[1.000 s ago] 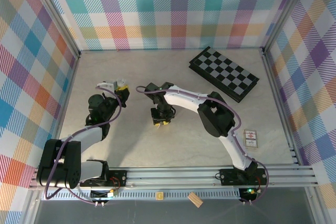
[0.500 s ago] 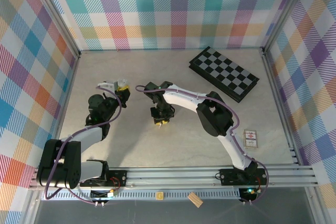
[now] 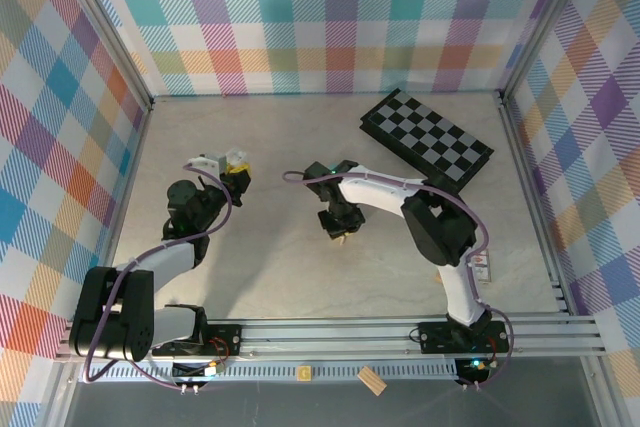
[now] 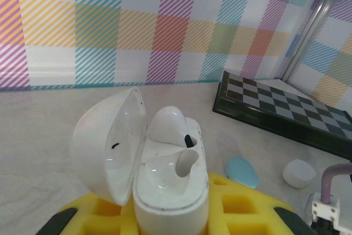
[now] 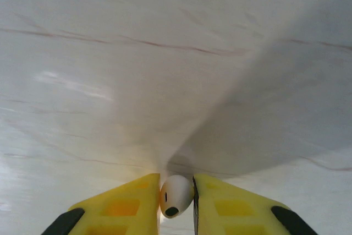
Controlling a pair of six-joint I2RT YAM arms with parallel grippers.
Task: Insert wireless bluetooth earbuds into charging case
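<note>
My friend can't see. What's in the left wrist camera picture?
The left claw holds an open white case, with one earbud tucked inside and the other slot empty. Behind it on the table lie a rounded blue object, a rounded white object and a checkerboard.

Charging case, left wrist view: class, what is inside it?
One white earbud sits in the far well of the charging case; the near well looks empty. Its lower part is hidden.

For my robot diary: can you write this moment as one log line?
left tool: shut on open case | case: seated bud inside | right tool: shut on loose bud
</note>
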